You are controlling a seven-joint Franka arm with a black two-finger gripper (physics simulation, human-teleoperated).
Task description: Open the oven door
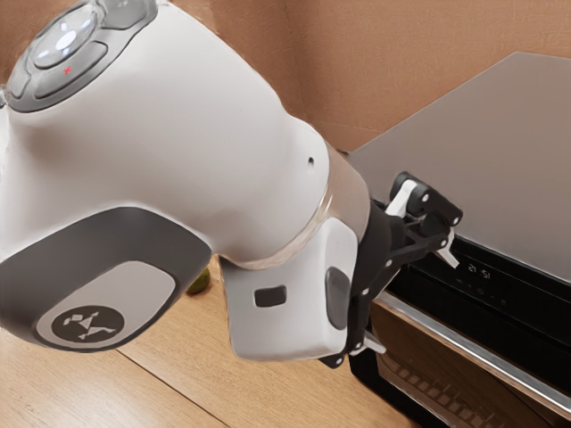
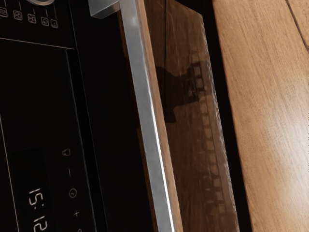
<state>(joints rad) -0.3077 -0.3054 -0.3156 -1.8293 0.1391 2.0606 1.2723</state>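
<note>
The big white arm (image 1: 196,134) is closest, and it leans over toward the oven. At its end is the black gripper (image 1: 417,303). Its two fingers (image 1: 376,346) are spread wide apart, and they point at the front of the oven. Near them is the long, shiny handle (image 2: 147,111), which runs along the top part of the oven door (image 1: 446,392). The door looks closed. Its glass is brown and see-through, and a dark shape shows on it. Above the door is the black panel (image 2: 38,111) with little pictures and glowing numbers (image 2: 37,208). The oven (image 1: 500,152) has a flat gray top. It sits on the wooden table (image 2: 270,121). A round green thing (image 1: 202,283) peeks out past the arm. At the back is a brown wall (image 1: 410,53).
</note>
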